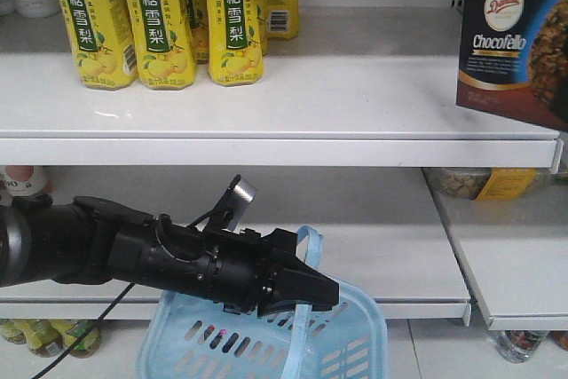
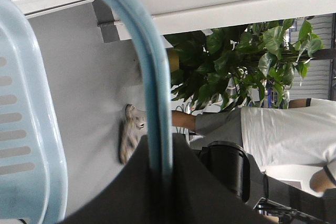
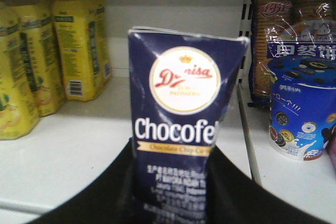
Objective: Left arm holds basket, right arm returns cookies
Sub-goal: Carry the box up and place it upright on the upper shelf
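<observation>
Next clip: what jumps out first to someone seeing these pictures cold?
The dark navy cookie box fills the right wrist view, clamped in the right gripper above the white shelf. In the front view, the left gripper grips the handle of the light blue basket below, with yellow drink bottles lined up top left.

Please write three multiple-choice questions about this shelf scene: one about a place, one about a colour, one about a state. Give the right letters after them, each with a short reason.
1. Where is the cookies box?
A. in the basket
B. held up at the right end of the upper shelf
C. on the floor

2. What colour is the basket?
A. light blue
B. red
C. green

3. What is the left pincer doing?
A. hanging open, away from the basket
B. closed on the basket handle
C. holding a bottle

Answers:
1 B: the front view shows it by the upper shelf.
2 A: its slotted walls are pale blue.
3 B: the handle runs between its jaws.
</observation>
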Robot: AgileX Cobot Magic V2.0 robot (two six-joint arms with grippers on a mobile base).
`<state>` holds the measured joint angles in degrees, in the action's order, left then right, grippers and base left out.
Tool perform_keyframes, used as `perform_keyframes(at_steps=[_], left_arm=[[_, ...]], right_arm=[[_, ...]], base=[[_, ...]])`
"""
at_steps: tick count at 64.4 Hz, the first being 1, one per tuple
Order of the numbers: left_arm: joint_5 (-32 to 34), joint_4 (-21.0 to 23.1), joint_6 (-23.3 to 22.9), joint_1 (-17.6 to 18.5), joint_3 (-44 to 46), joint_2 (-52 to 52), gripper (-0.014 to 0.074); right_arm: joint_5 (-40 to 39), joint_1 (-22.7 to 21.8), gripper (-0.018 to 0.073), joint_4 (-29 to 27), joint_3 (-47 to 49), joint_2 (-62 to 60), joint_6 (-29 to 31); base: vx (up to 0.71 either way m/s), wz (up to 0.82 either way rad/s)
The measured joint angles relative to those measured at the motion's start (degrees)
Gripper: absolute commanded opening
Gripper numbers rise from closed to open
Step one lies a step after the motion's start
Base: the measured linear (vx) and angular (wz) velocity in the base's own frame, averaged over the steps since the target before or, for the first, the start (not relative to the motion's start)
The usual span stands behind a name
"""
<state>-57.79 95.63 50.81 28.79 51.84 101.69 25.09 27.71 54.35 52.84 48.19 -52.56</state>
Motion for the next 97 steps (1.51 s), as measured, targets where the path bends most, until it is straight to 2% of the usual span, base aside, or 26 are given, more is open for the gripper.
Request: perform_keyframes(at_steps=[4,12,20,24,47,64,80,97], left_arm=[[0.0,0.0,0.0,0.0,0.0,0.0,-0.0006],[0.0,0.0,0.0,0.0,0.0,0.0,-0.0006],[0.0,0.0,0.0,0.0,0.0,0.0,-0.0006],[0.0,0.0,0.0,0.0,0.0,0.0,-0.0006],[0.0,0.0,0.0,0.0,0.0,0.0,-0.0006],[0.0,0.0,0.0,0.0,0.0,0.0,-0.0006],[0.0,0.0,0.0,0.0,0.0,0.0,-0.0006],[0.0,0.0,0.0,0.0,0.0,0.0,-0.0006]], right_arm=[[-0.05,0.0,0.0209,6.92,0.69,4.25,-8.44],[-0.46,0.0,0.0209,18.69,0.93,10.82,-20.49],[0.87,0.0,0.0209,25.47,1.28,15.79,-29.93],[1.79,0.0,0.0209,27.64,1.39,18.04,-32.5],[3.15,0.0,0.0228,34.67,2.08,25.95,-37.47],[3.31,0.0,0.0322,40.17,2.08,28.29,-43.77],[1.42,0.0,0.0419,39.36,1.7,28.92,-44.2],[0.31,0.0,0.0435,36.74,1.43,25.66,-45.05]], base=[[0.0,0.0],[0.0,0.0],[0.0,0.0],[0.0,0.0],[0.0,0.0],[0.0,0.0],[0.0,0.0],[0.0,0.0]])
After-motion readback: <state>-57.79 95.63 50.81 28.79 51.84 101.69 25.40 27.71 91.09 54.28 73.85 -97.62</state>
